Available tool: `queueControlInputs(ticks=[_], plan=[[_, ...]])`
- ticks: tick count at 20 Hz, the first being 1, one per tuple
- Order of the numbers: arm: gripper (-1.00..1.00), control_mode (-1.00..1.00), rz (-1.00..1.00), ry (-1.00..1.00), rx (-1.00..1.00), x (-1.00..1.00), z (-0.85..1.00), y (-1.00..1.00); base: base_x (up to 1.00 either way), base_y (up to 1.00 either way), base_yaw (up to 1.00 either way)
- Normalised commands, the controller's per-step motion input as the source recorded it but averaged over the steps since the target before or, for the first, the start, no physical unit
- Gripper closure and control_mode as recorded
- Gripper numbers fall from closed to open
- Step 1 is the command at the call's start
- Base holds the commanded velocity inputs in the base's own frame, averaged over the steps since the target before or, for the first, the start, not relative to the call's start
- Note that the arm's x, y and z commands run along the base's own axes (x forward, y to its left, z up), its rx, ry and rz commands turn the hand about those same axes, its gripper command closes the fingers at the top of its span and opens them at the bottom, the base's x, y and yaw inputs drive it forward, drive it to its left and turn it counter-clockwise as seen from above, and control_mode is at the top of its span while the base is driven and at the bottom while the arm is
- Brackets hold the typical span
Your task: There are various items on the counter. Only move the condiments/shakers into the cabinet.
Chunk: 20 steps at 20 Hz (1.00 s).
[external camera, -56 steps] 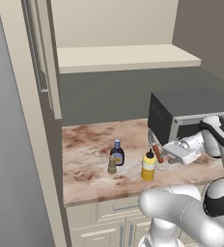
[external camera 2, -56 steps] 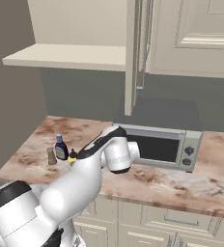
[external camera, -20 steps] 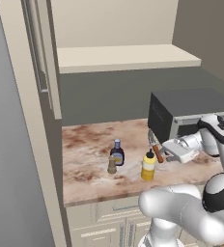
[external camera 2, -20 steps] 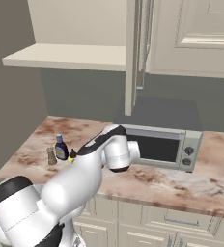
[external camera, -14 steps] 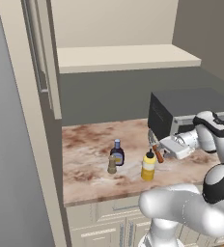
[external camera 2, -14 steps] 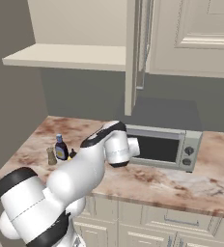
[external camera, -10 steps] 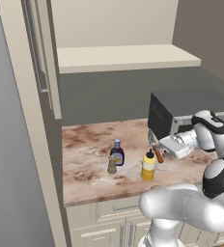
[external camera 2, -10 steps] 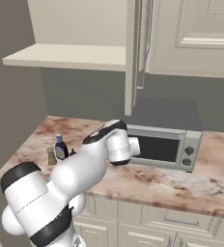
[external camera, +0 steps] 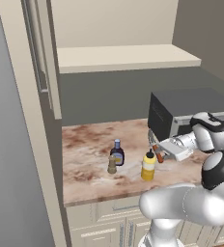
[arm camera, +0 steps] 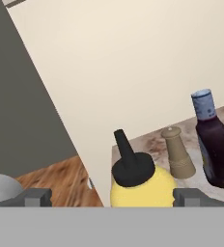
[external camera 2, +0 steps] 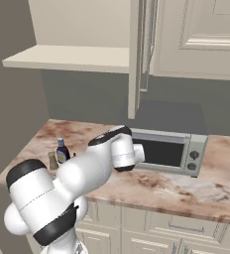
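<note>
In the hand view the yellow squeeze bottle (arm camera: 142, 185) is cut off at the bottom, only its shoulder and dark nozzle showing. In the right base view the arm (external camera 2: 82, 173) hides that bottle and leaves in view the pepper shaker (external camera 2: 52, 160) beside the dark bottle (external camera 2: 62, 151). The dark bottle's label is too small to read.

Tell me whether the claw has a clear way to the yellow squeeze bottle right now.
Probably yes: the open claw faces the yellow squeeze bottle with nothing between; the pepper shaker and dark bottle stand behind it.
</note>
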Motion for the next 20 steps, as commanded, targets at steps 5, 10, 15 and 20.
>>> queueControlInputs(ticks=[5, 10, 15, 20], plan=[[-1.0, -1.0, 0.0, 0.0, 0.0, 0.0, 0.0, 0.0, 0.0, 0.0, 0.0], [-1.0, -1.0, 0.0, 0.0, 0.0, 0.0, 0.0, 0.0, 0.0, 0.0, 0.0], [-1.0, -1.0, 0.0, 0.0, 0.0, 0.0, 0.0, 0.09, 0.0, 0.0, 0.0], [-1.0, -1.0, 0.0, 0.0, 0.0, 0.0, 0.0, 0.27, 0.0, 0.0, 0.0]])
